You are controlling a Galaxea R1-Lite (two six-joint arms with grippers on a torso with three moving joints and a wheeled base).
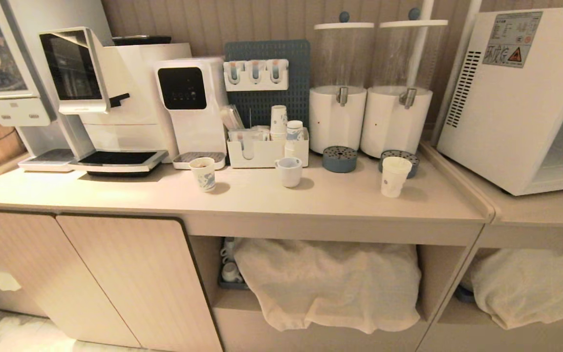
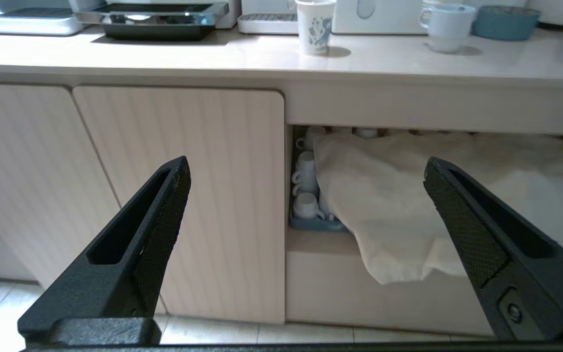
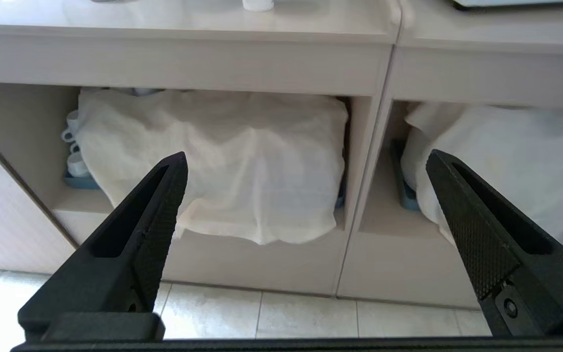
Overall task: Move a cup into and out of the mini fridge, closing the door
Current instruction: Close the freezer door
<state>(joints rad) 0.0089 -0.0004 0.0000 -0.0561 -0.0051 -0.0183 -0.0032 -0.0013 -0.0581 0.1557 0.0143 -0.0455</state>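
Counter (image 1: 262, 195) fills our head view; mini fridge (image 1: 506, 98) upper right, interior exposed. Cup (image 1: 395, 176) stands right of centre on counter, near fridge. Our left gripper (image 2: 306, 176) and right gripper (image 3: 306, 171) spread wide, empty, below counter edge.

Three loose cups stand on the pale counter: one tall tapered white paper cup (image 1: 395, 176), one shorter blue-patterned paper cup (image 1: 203, 173), one squat white mug (image 1: 289, 171). Two clear-topped white drink dispensers (image 1: 337, 85) stand behind; one white box-shaped mini fridge (image 1: 511, 98).
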